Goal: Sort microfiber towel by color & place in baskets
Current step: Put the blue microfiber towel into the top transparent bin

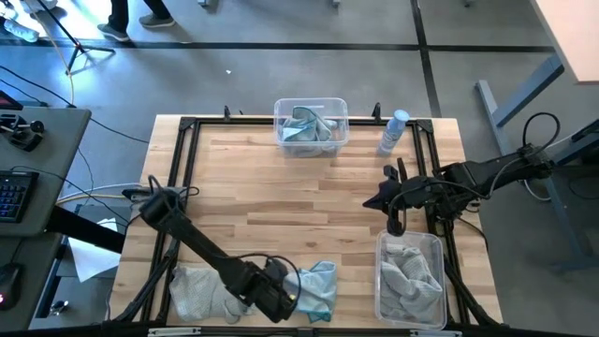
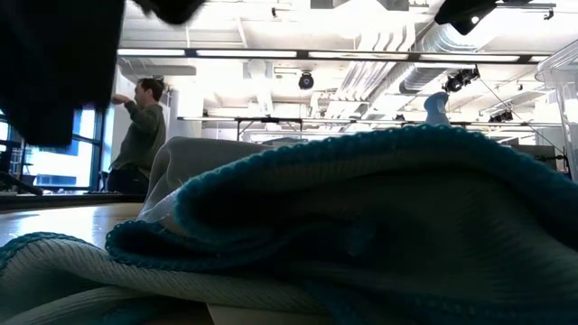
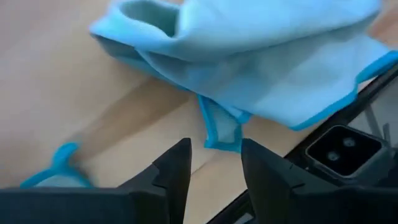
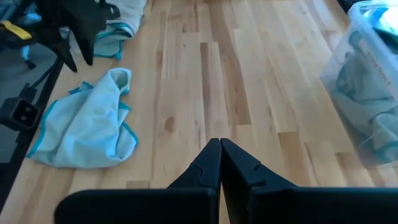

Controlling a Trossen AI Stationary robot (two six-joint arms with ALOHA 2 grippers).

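Observation:
A pale teal towel with darker edging [image 1: 320, 285] lies crumpled on the table near its near edge; it also shows in the right wrist view [image 4: 84, 127] and fills the low view [image 2: 379, 226]. My left gripper [image 1: 292, 298] is open, low over the table just left of it. One edged corner [image 3: 221, 130] lies just ahead of the gap between my fingertips [image 3: 216, 163]. A heap of grey and teal towels [image 1: 197, 292] lies farther left. My right gripper [image 1: 372, 200] is shut and hovers above the table's right half [image 4: 219, 152].
The far basket [image 1: 311, 124] holds teal towels; the basket at the near right [image 1: 409, 279] holds grey ones. A spray bottle [image 1: 393, 131] stands by the far basket. A black frame [image 1: 187, 168] rims the table. A person [image 2: 140, 135] stands in the room beyond.

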